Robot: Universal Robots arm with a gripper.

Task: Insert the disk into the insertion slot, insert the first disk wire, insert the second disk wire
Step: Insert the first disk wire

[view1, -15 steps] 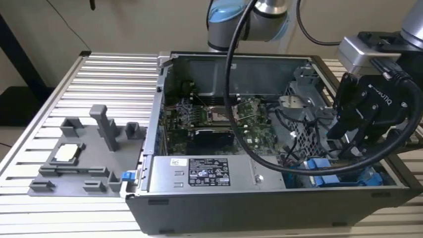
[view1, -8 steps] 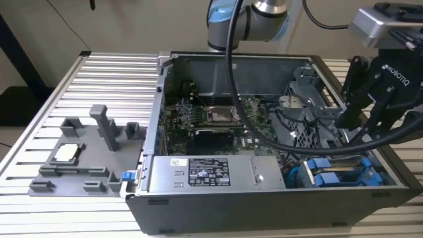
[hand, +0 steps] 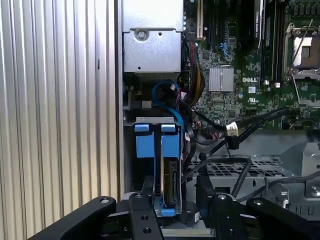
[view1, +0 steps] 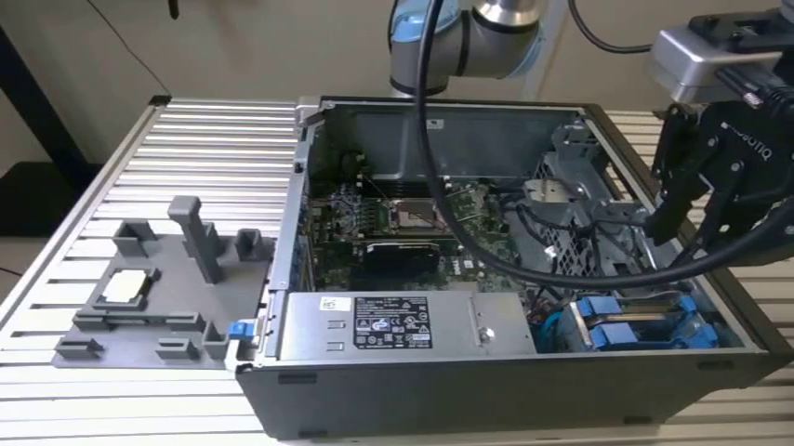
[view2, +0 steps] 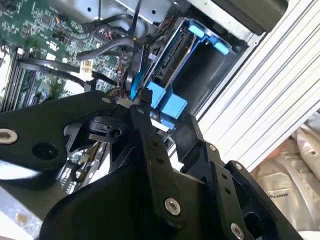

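The disk (hand: 170, 184) stands on edge in its bright blue carrier (hand: 170, 142), down inside the insertion slot (view1: 690, 327) at the case's front corner on the exterior view's right. The cage's perforated wall (hand: 225, 167) runs beside it. My gripper (hand: 172, 194) hangs well above the carrier's end tab (view2: 165, 102). It is open, with its fingers not yet around the tab and not touching it. A loose black wire with a white plug (hand: 231, 129) lies over the motherboard close by. A blue wire (hand: 167, 97) loops behind the carrier.
A silver labelled power-supply box (view1: 385, 325) fills the case's front next to the bay. The motherboard (view1: 410, 218) lies behind it, crossed by black cables (view1: 559, 269). A grey fixture plate (view1: 162, 288) sits on the ribbed table at the exterior view's left.
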